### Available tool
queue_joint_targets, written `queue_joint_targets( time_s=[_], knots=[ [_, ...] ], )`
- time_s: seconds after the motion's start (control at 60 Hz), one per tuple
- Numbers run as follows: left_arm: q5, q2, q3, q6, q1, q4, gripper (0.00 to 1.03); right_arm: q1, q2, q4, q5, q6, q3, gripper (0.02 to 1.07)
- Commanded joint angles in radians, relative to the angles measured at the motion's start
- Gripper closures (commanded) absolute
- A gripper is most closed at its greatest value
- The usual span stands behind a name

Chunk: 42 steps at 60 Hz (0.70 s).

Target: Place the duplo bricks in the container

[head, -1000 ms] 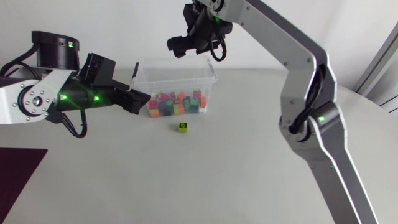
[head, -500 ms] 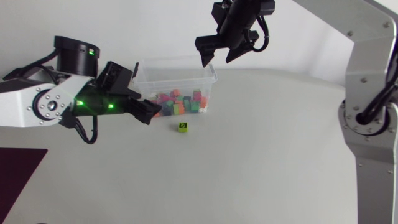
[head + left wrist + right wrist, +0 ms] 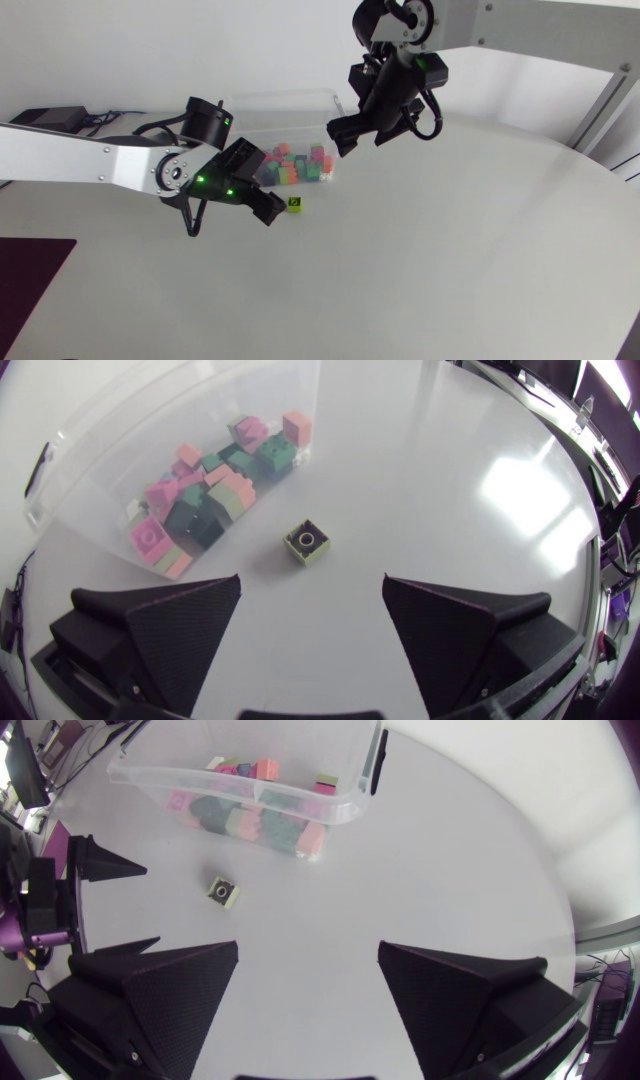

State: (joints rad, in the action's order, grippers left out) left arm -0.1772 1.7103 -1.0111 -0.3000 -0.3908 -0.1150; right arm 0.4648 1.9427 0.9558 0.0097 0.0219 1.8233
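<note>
Overhead: left gripper (image 3: 270,212) low, just beside the lone green brick (image 3: 294,203), near the container (image 3: 290,96); right gripper (image 3: 350,135) up high, fingers apart. From the left wrist: fingers wide apart, brick ahead, not between them. Could shove it away if closed too early. From the right wrist: brick well below; could bump the left gripper if lowered.

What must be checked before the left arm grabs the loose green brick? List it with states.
1. Left gripper open: ok.
2. Green brick ahead of it, centred in its opening: ok.
3. Brick stud-down, nothing touching it: ok.
4. Right gripper away from the brick: ok.
5. Container lidless, room left: ok.
6. Left gripper low enough to close on the brick: cannot tell.
</note>
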Motion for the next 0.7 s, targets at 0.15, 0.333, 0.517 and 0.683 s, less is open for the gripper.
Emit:
queue_joint_targets(
  time_s=[0.15, 0.333, 0.517, 0.683],
  knots=[
    [0.05, 0.155, -0.149, 0.064, -0.062, -0.048, 0.05, -0.002, -0.073, -0.112, 0.01, -0.005, -0.213, 0.06],
    [0.148, 0.261, -0.259, 0.15, -0.109, -0.107, 0.06, -0.011, -0.1, -0.172, 0.009, 0.004, -0.306, 0.06],
    [0.229, 0.359, -0.369, 0.263, -0.145, -0.193, 0.08, -0.014, -0.129, -0.218, 0.009, 0.015, -0.372, 0.06],
    [0.254, 0.414, -0.446, 0.368, -0.151, -0.247, 0.1, -0.015, -0.159, -0.264, 0.009, 0.016, -0.441, 0.06]
  ],
)
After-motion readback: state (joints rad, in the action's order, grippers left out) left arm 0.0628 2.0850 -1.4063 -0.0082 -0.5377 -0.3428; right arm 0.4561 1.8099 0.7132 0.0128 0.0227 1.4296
